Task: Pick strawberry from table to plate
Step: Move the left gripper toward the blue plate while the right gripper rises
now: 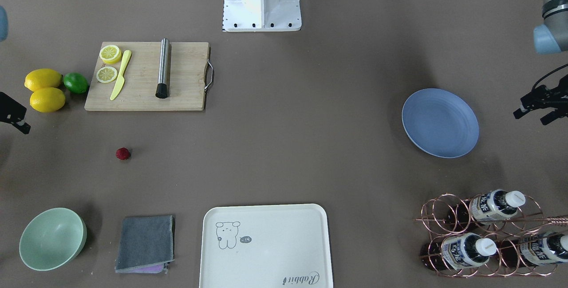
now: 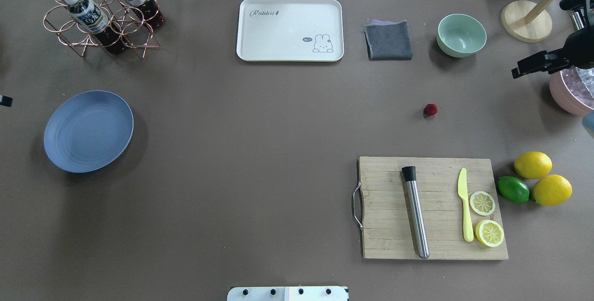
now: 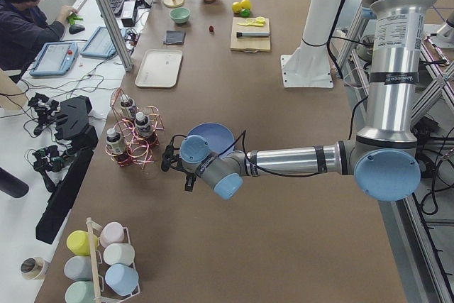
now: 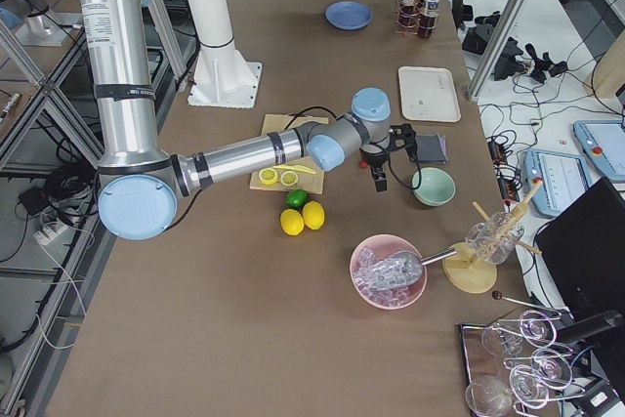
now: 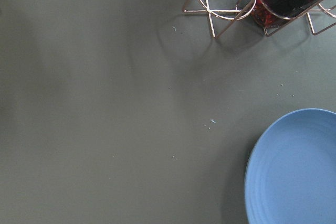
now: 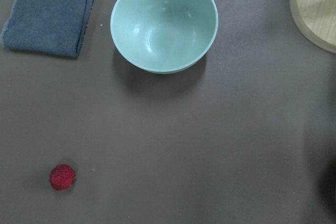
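A: One strawberry (image 2: 430,110) only? Where is it?

B: On the bare table (image 2: 260,152), on the robot's right side. It lies between the board (image 2: 436,171) and the cloth (image 2: 389,40), touching neither. The bowl (image 2: 461,35) stands near, just beside the cloth.

A: And the plate (image 2: 88,131)?

B: Well apart from the berry, on the table's left side, near the bottle rack (image 2: 100,22).

A: What about the left gripper (image 1: 530,117)?

B: It hovers beside the plate, on the side away from the berry. In the front view its two fingers stand apart, with nothing between them. Its wrist camera looks down on the plate's rim and the foot of the rack.

A: The right gripper (image 2: 516,73)?

B: It hangs at the table's right end, near a pink bowl (image 2: 568,94), apart from the berry. It shows edge-on from overhead and is cut off in the front view, but the right view shows its fingers apart. Its wrist camera sees the berry, the bowl and the cloth below.

A: Anything else by the board?

B: Two lemons (image 2: 532,164) and a lime (image 2: 513,189) just beside it, on its outer end.
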`<action>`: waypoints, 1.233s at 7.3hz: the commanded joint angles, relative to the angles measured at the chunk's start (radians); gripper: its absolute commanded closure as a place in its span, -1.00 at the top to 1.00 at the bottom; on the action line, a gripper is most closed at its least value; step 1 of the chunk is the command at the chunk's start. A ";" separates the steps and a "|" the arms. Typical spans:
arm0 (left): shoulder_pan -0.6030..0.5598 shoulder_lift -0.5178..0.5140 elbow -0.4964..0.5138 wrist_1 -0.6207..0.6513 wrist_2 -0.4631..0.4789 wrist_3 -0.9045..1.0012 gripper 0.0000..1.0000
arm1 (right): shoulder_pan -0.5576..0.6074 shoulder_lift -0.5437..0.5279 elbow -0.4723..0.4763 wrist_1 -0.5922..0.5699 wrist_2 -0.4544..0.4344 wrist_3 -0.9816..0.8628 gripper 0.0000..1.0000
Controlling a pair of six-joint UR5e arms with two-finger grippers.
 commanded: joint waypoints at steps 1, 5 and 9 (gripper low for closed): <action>0.143 -0.004 0.043 -0.191 0.112 -0.213 0.87 | -0.089 0.024 0.041 0.000 -0.073 0.142 0.99; 0.149 -0.012 0.056 -0.198 0.114 -0.234 0.72 | -0.102 0.027 0.044 -0.002 -0.081 0.147 0.95; 0.204 -0.018 0.076 -0.223 0.117 -0.234 0.39 | -0.102 0.025 0.041 -0.005 -0.084 0.146 0.93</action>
